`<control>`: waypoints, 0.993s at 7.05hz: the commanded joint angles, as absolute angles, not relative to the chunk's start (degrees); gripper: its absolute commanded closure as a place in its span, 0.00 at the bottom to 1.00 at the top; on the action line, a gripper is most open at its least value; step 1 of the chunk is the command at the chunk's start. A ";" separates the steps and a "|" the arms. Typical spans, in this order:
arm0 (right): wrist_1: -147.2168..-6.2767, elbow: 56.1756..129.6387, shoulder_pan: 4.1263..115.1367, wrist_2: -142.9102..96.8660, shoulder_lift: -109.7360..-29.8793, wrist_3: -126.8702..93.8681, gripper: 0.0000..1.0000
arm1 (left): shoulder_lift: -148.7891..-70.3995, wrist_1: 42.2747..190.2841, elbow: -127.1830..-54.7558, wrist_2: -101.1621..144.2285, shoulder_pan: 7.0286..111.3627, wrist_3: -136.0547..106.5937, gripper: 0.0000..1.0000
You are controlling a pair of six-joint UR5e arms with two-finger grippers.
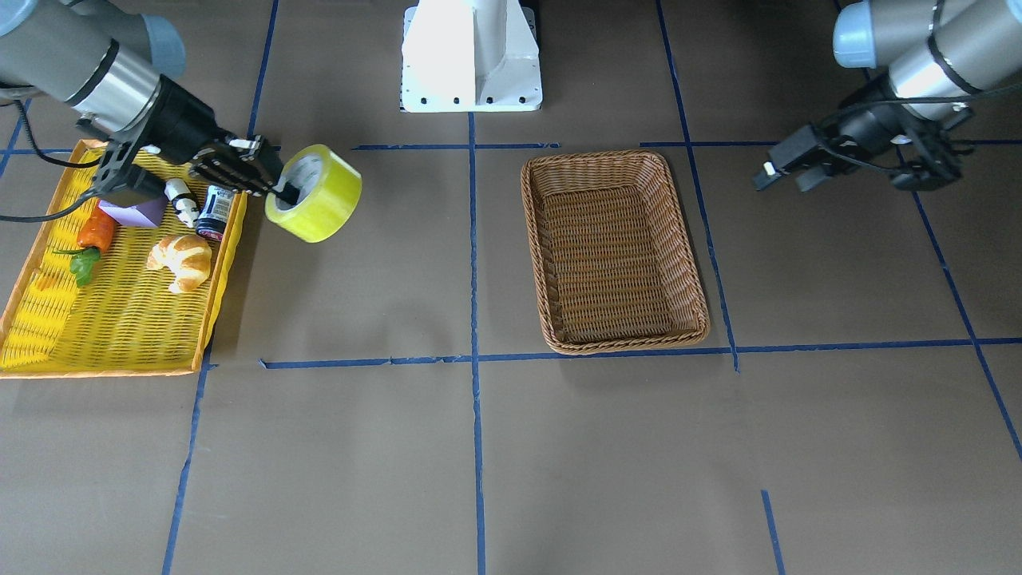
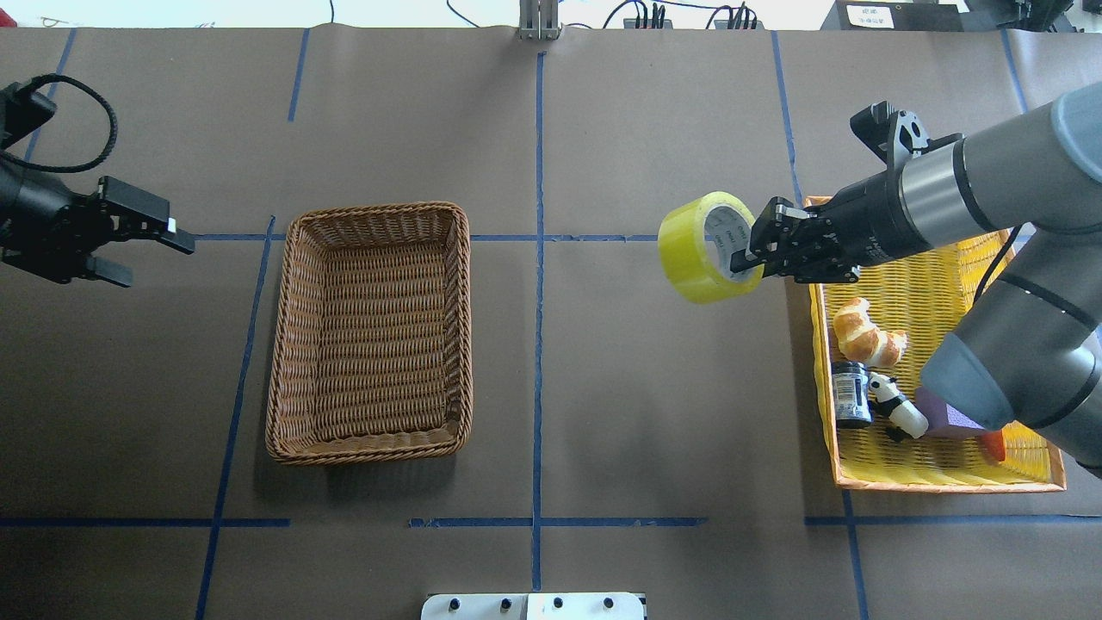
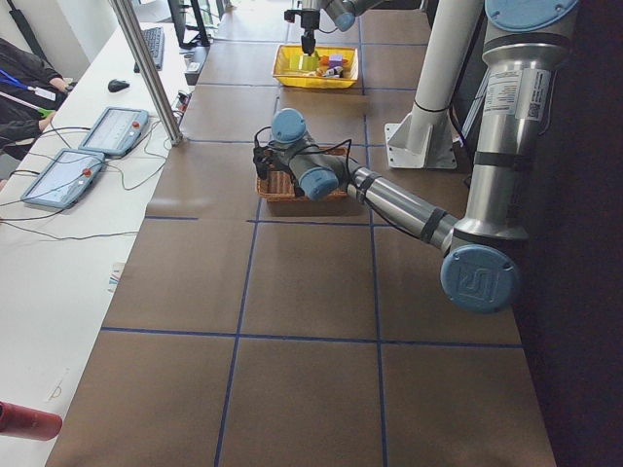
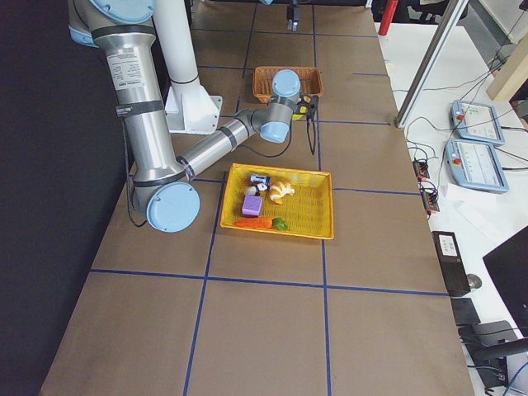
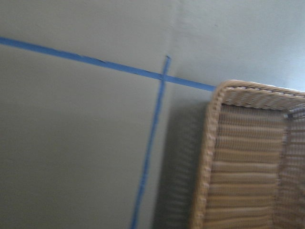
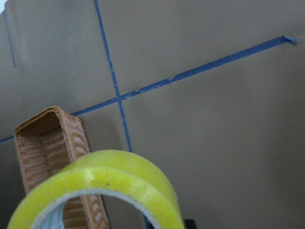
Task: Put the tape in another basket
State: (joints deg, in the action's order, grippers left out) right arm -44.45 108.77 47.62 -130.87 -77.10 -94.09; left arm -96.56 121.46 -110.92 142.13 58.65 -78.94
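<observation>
Right hand [image 2: 742, 257] grips tape [image 2: 696, 250] by one wall, finger through core; roll hangs above the surface [image 2: 620, 405] beside the yellow basket [image 2: 947, 486], well apart from the wicker basket [image 2: 370, 211]. Risk: off-centre pinch could let roll swing or slip mid-carry. Left hand [image 2: 153, 258] empty and moving, jaws spread.

Yellow basket [image 4: 312, 216] near, holding croissant [image 4: 281, 191], purple block [image 4: 252, 205]; wicker basket [image 4: 264, 81] beyond.

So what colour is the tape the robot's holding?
The tape is bright yellow-green with a white printed core; the overhead view shows it best.
</observation>
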 commanded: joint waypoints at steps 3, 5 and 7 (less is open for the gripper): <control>-15.79 108.20 34.66 -113.07 -77.08 -113.27 0.98 | -100.81 152.58 -110.48 136.88 52.32 -110.42 0.00; -6.81 108.11 31.56 -109.44 -76.73 -116.00 0.98 | -101.68 167.62 -109.95 130.81 48.44 -123.60 0.00; -1.94 108.45 30.15 -107.76 -74.72 -116.72 0.98 | -104.22 182.22 -110.13 118.11 42.66 -137.40 0.00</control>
